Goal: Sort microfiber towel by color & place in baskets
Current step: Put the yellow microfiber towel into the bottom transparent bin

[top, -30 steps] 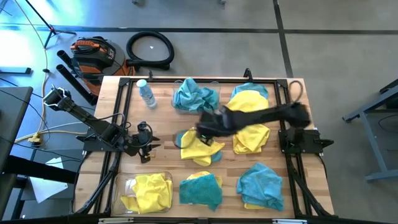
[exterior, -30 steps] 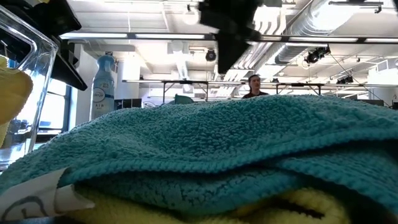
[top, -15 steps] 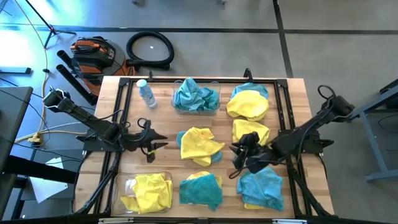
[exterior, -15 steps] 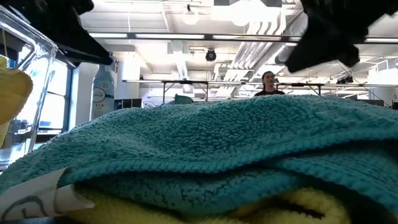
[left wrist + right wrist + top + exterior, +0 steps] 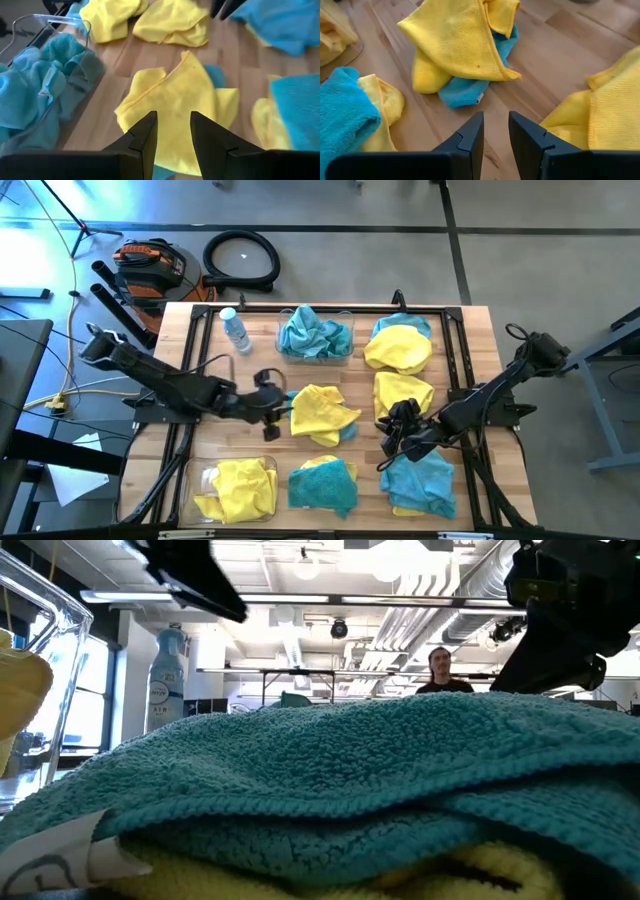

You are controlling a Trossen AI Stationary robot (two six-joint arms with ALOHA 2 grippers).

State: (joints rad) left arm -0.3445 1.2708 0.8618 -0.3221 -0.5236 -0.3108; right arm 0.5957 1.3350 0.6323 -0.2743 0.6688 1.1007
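A crumpled yellow microfiber towel [image 5: 320, 413] lies mid-table, partly on top of a teal one [image 5: 465, 91]. My left gripper [image 5: 272, 408] hovers open just left of it, and its fingers [image 5: 148, 134] look out over the yellow cloth [image 5: 172, 95] with nothing between them. My right gripper [image 5: 388, 442] is open above bare wood [image 5: 495, 117], between a yellow towel [image 5: 403, 395] and a teal towel [image 5: 420, 480]. The far basket [image 5: 315, 335] holds teal towels. The near-left basket [image 5: 238, 485] holds yellow ones.
More towels lie loose: yellow over teal at the far right [image 5: 400, 346] and teal at the near centre [image 5: 322, 485], which fills the low view [image 5: 330, 770]. An air-freshener bottle [image 5: 235, 330] stands at the far left. A person [image 5: 440, 665] stands in the room behind.
My right arm has drawn back from over the middle yellow towel toward the table's right and near side, sinking and rolling, its fingers still apart. My left gripper has gone toward the table's right, up to that yellow towel. No towel has moved.
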